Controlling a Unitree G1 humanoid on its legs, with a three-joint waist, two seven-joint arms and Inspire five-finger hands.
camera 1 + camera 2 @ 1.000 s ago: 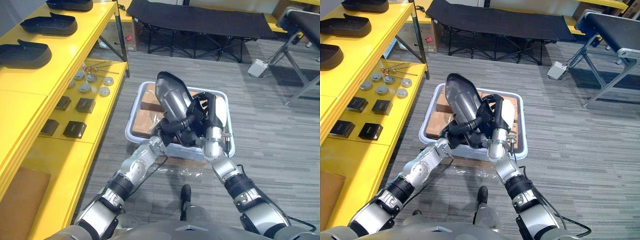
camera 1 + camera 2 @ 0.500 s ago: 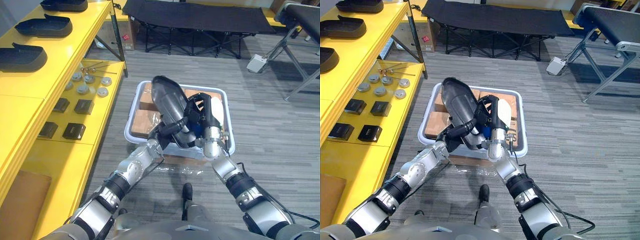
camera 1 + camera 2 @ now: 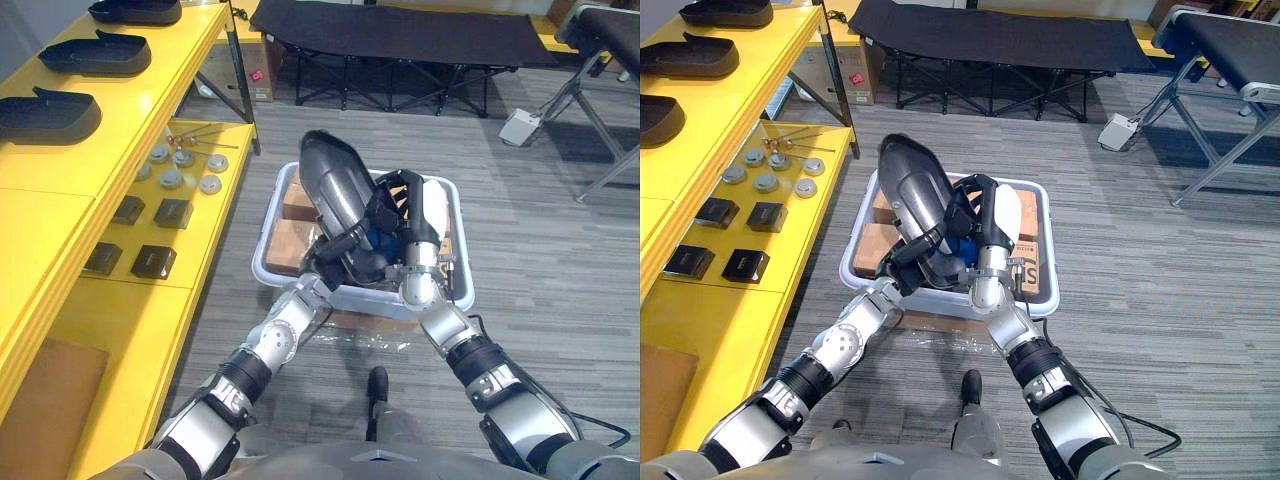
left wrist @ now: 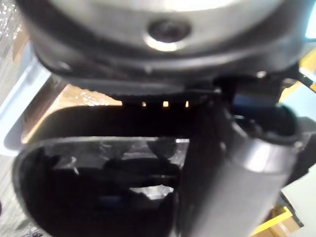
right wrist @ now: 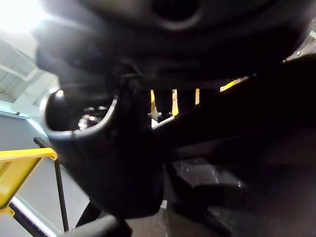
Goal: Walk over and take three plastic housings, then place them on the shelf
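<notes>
Housing point(image 3: 335, 190): one, dark grey, glossy, long with a rounded upper end, held tilted above the one white bin point(image 3: 262, 262), slightly higher than half a second ago. The left hand point(image 3: 335, 255) and right hand point(image 3: 400, 215) both curl their fingers around it. Three more housings point(image 3: 48, 113) point(image 3: 95, 52) point(image 3: 135, 10) lie on the yellow shelf point(image 3: 60, 160).

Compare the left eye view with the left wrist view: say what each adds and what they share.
Left eye view adds: the yellow shelf carrying three other dark housings, the right hand gripping the plastic housing, and a black cot behind. Left wrist view adds: the housing's hollow inside, seen from close. Shared: the left hand curled round the housing, above the white bin holding cardboard.
</notes>
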